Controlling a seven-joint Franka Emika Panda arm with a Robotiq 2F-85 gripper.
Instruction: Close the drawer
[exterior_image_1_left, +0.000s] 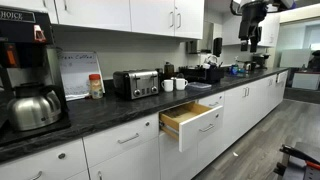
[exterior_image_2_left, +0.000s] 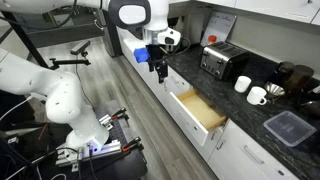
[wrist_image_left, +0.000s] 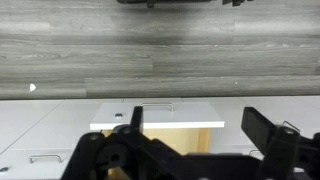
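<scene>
The drawer (exterior_image_1_left: 190, 122) stands pulled out from the white cabinets under the dark counter, with its light wood box showing and a silver bar handle on its white front. It also shows in an exterior view (exterior_image_2_left: 199, 108) and in the wrist view (wrist_image_left: 155, 113). My gripper (exterior_image_2_left: 160, 66) is open and empty. It hangs in the air above the floor, off to one side of the drawer and apart from it. In an exterior view it is far back and high up (exterior_image_1_left: 251, 35). In the wrist view its two black fingers (wrist_image_left: 198, 125) frame the drawer front from above.
On the counter stand a toaster (exterior_image_1_left: 136, 83), a kettle (exterior_image_1_left: 33, 108), two white mugs (exterior_image_2_left: 257, 95) and a black tray (exterior_image_2_left: 290, 127). Closed white drawers and doors flank the open drawer. Cables and gear (exterior_image_2_left: 100, 150) lie on the wood-look floor by the robot's base.
</scene>
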